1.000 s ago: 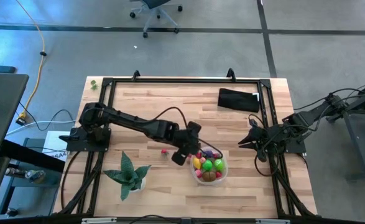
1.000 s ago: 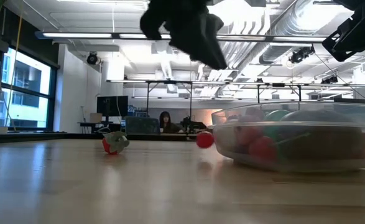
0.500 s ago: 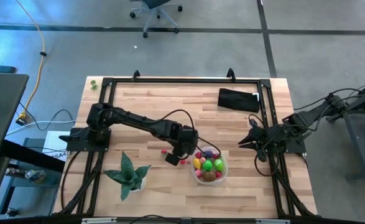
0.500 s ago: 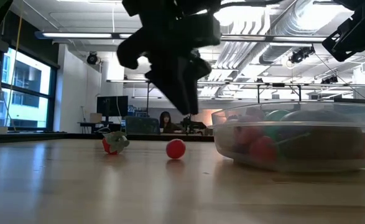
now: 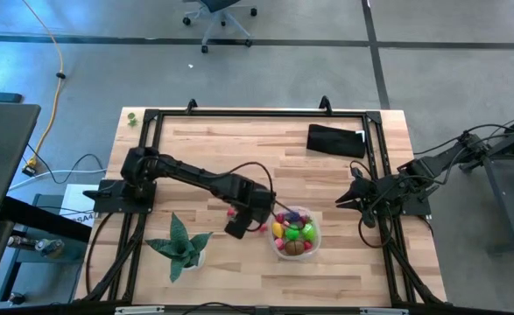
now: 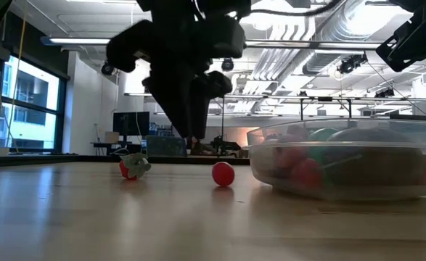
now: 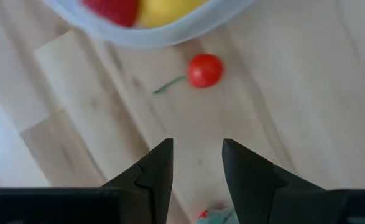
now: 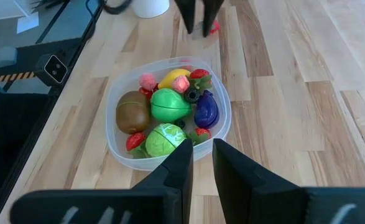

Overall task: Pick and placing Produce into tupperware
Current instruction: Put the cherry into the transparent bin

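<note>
Left gripper (image 5: pixel 239 227) has pulled back off the tupperware (image 5: pixel 313 244) toward the plant side since a second ago and dropped lower; right arm hasn't budged.

Left to right: light plank tabletop (image 5: pixel 265 149) inside a black frame, bare grey floor around it, office chair (image 5: pixel 217 12) beyond the far edge. Potted plant (image 5: pixel 182 244) at the near left. Left gripper empty over bare wood, fingers (image 7: pixel 154 171) a little apart, nothing between them. One red ball (image 6: pixel 223 173) lies loose just beside the tupperware wall, a red-and-green piece (image 6: pixel 133 166) farther left. Tupperware holds the rest of the produce (image 8: pixel 170 104): brown, yellow, green, purple, small reds. Black pouch (image 5: pixel 335 140) far right. Right gripper (image 8: pixel 198 152) parked at the right edge, fingers nearly together, empty. Low view: windows left, ceiling ducts, desks behind.
</note>
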`<state>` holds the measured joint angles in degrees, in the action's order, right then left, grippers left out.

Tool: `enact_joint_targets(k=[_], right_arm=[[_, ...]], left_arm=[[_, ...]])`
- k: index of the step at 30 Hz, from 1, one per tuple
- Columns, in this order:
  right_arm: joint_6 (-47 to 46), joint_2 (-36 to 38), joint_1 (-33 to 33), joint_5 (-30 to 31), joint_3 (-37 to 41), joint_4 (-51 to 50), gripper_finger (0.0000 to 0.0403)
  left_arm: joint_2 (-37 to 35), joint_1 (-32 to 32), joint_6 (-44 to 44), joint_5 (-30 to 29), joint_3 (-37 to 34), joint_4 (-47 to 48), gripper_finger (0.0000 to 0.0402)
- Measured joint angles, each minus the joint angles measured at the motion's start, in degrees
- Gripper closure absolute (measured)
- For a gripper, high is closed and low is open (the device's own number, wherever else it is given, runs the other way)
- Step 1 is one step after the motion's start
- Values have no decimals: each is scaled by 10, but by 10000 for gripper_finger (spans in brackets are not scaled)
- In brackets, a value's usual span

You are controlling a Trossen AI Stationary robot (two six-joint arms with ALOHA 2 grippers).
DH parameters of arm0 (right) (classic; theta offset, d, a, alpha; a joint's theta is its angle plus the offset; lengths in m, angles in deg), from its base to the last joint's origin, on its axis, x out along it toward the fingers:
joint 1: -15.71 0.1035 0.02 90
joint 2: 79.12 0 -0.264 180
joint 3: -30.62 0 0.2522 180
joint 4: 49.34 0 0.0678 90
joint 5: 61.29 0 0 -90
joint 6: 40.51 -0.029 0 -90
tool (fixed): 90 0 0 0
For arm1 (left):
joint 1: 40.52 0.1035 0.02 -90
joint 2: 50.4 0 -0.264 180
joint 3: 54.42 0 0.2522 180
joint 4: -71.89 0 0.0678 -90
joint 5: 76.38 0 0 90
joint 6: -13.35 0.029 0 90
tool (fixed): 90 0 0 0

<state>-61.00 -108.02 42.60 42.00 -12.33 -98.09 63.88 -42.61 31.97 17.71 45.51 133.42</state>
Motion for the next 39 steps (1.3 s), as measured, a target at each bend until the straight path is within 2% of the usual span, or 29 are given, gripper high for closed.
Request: enact_joint_targets(k=[14, 39], right_arm=[[0, 0, 0, 0, 0, 0, 352], [0, 0, 0, 0, 0, -4, 352]], left_arm=[[24, -18, -24, 4, 0, -75, 275], [40, -28, -69, 1, 0, -87, 275]])
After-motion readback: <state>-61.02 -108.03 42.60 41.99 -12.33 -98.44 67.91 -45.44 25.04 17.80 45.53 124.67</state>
